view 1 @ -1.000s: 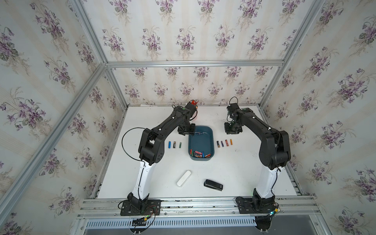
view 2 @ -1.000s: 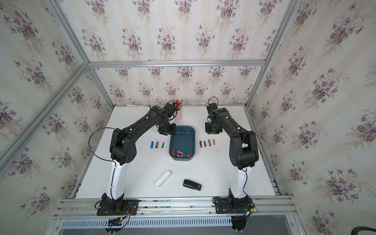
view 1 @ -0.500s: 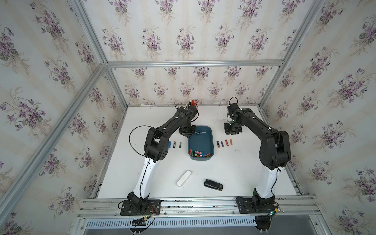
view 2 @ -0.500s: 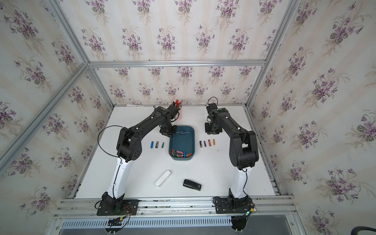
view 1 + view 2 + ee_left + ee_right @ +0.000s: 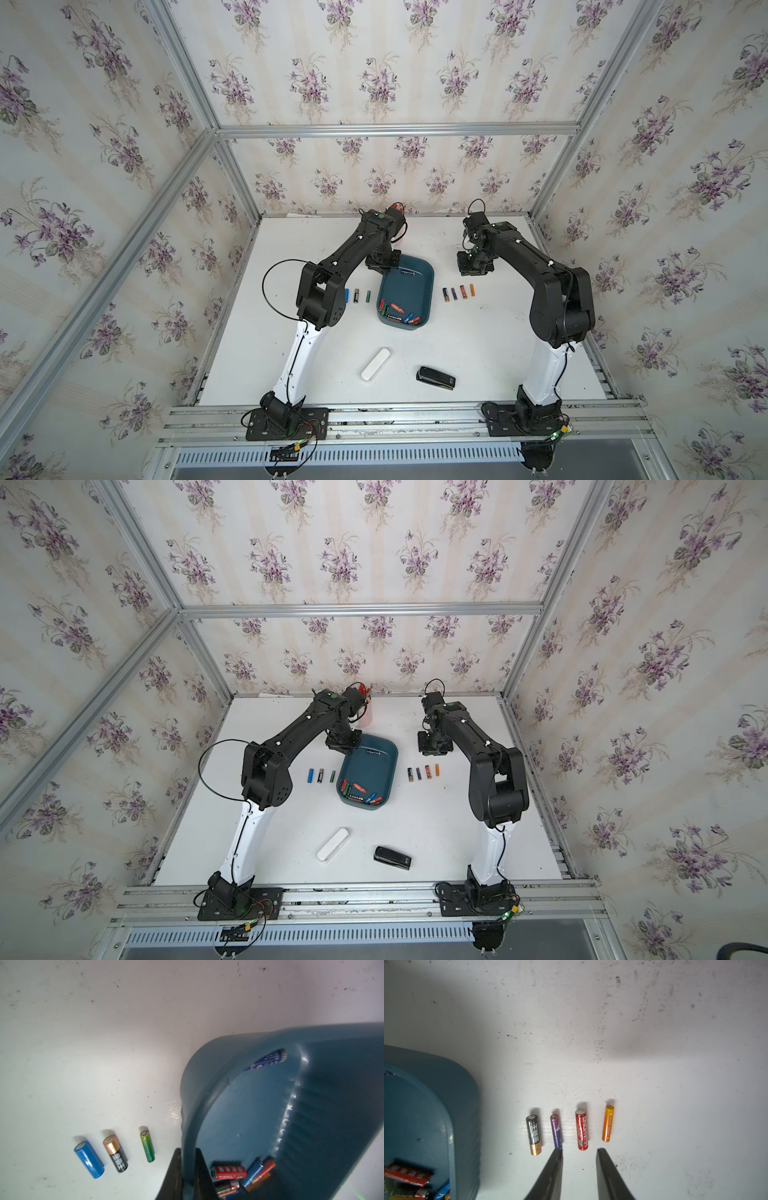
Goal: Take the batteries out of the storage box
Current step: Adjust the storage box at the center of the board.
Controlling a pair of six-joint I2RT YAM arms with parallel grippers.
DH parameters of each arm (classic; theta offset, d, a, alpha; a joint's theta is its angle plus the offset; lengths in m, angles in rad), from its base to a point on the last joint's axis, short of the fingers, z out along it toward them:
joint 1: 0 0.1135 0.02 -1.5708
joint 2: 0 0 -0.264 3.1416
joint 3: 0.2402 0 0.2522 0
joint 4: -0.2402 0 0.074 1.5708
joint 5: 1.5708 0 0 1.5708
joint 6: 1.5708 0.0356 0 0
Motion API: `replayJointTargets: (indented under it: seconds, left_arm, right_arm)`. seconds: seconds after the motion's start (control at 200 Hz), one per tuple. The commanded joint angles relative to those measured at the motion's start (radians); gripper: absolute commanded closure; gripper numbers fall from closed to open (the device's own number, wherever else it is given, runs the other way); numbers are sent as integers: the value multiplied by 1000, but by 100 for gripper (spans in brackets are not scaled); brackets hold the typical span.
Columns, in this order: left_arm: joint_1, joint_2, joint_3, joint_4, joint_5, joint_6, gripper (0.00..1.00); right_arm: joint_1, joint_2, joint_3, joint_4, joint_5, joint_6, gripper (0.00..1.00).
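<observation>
Left tool (image 5: 188, 1153) newly clamped, storage box (image 5: 332, 1126) rim

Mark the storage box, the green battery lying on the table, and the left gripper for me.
storage box (image 5: 409, 291), in a top view, bare floor inside.
green battery (image 5: 148, 1148), left wrist view, middle of its body.
left gripper (image 5: 187, 1150), left wrist view, between fingertips pinching the box wall.

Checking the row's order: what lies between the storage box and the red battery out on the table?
A black-and-gold battery, then a purple battery; the right wrist view shows both.
</observation>
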Motion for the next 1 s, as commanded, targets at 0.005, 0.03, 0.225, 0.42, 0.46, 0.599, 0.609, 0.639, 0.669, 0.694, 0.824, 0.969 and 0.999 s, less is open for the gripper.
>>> replayJointTargets:
  seconds: [0.005,0.03,0.225,0.42,0.46,0.599,0.609,0.639,0.669,0.694,0.824,0.969,0.999]
  left_arm:
    - [1,18,84,-163,-24,28,100]
    - [4,21,97,-188,-19,29,100]
    - [23,26,138,-314,36,44,100]
    - [74,34,118,-327,328,46,100]
    - [88,29,93,-304,424,46,100]
    - [133,25,43,-239,662,39,100]
    - [136,26,42,-235,682,39,100]
    - [145,25,31,-222,725,36,100]
    - [151,23,18,-204,759,28,100]
    - [155,20,7,-190,789,25,100]
    - [164,-3,-78,-69,913,-29,100]
    - [167,6,-79,-76,883,-28,100]
    - [167,6,-77,-75,856,-31,100]
  right_arm:
    - [0,-8,-1,6,-37,8,67]
    - [0,-8,-2,3,-47,11,67]
    - [0,-14,-19,-10,-81,22,67]
    - [-1,-11,14,-26,-92,16,67]
    - [-1,-11,20,-24,-97,14,67]
    - [-16,-17,50,-27,-99,16,67]
    - [-17,-18,52,-27,-100,16,67]
    - [-24,-16,60,-34,-101,14,67]
    - [-29,-13,73,-45,-101,11,67]
    - [-33,-11,85,-54,-97,10,67]
    - [-51,-5,127,-71,-93,1,67]
    - [-59,15,182,-106,-90,-5,67]
    - [-59,16,188,-109,-88,-7,67]
